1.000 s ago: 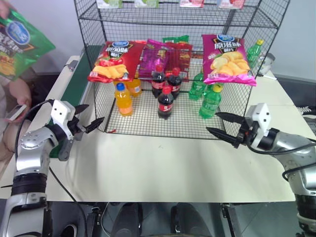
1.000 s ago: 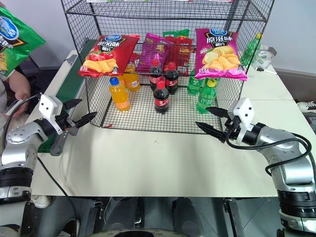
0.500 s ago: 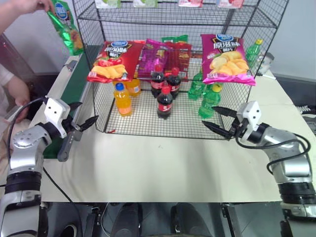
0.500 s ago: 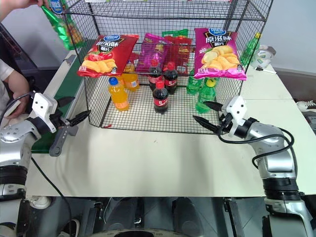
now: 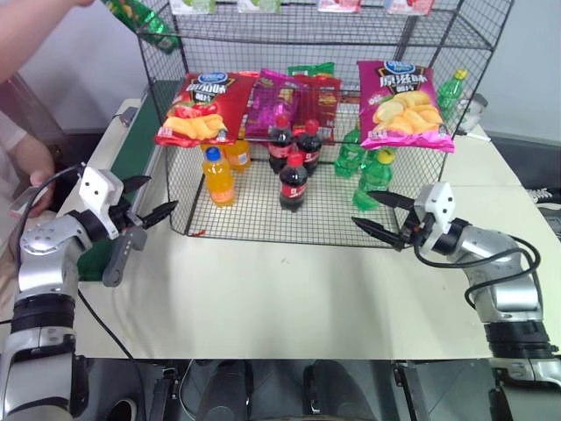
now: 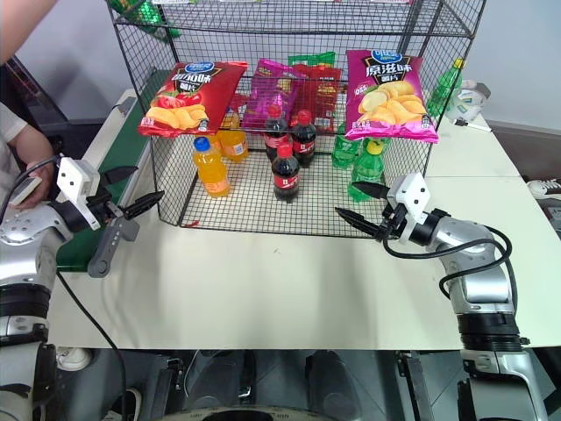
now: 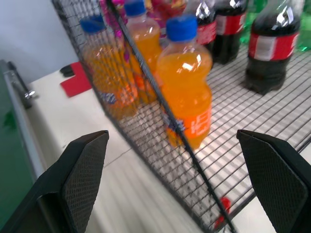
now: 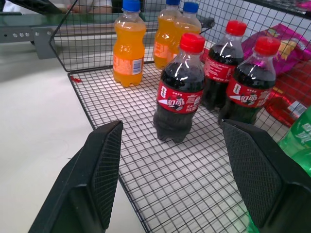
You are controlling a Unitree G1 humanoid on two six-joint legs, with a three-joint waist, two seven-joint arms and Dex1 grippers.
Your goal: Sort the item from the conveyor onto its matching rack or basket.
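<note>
Green crisp bag (image 5: 140, 15) is up at the top left corner of the rack (image 5: 320, 35), held in the air by a person's arm (image 5: 35, 31) — not on the conveyor (image 5: 131, 153), not on a shelf. Partly cut off by the frame edge.

Left claw (image 5: 151, 198) — fingers apart, empty, hovering level over the worktop (image 5: 289, 289) just beside the rack's left front corner, pointing at the orange soda bottles (image 7: 187, 82).

Right claw (image 5: 379, 213) — fingers apart, empty, level at the rack's front right edge, facing the cola bottles (image 8: 181, 87).

Rack's lower shelf holds orange, cola and green bottles (image 5: 372, 180); a red crisp bag (image 5: 200, 107) and magenta crisp bags (image 5: 403, 105) hang above them.
</note>
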